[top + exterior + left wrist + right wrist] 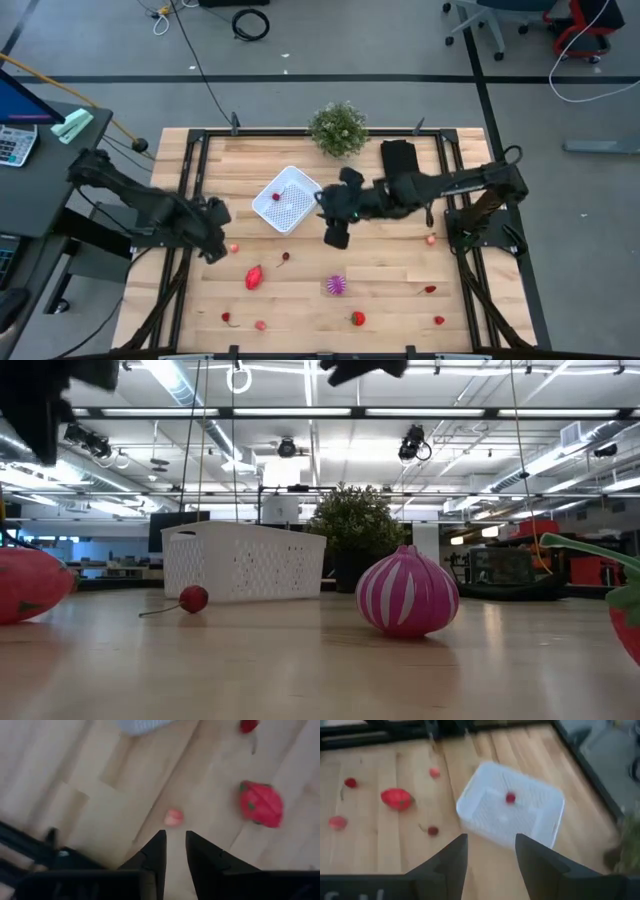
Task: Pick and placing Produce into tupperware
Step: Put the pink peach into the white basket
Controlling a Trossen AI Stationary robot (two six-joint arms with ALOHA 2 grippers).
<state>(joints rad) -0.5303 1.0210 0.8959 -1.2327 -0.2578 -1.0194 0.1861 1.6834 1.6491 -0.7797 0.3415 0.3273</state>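
Observation:
The white tupperware (286,198) sits on the table's far middle with one small red piece (510,798) inside. My right gripper (491,840) is open and empty, hovering just right of the tupperware (510,810). My left gripper (175,837) is open and points down at the table's left side. A small pink piece (173,817) lies on the wood just beyond its fingertips, untouched. Scattered produce lies on the near half: a red piece (254,277), a cherry (284,258), a spiky purple one (337,285) and a strawberry (357,318).
A green potted plant (338,127) and a black folded cloth (399,158) stand at the far edge. More small red and pink pieces lie near the right side (430,239) and the near edge (260,325). Black frame rails run along both table sides.

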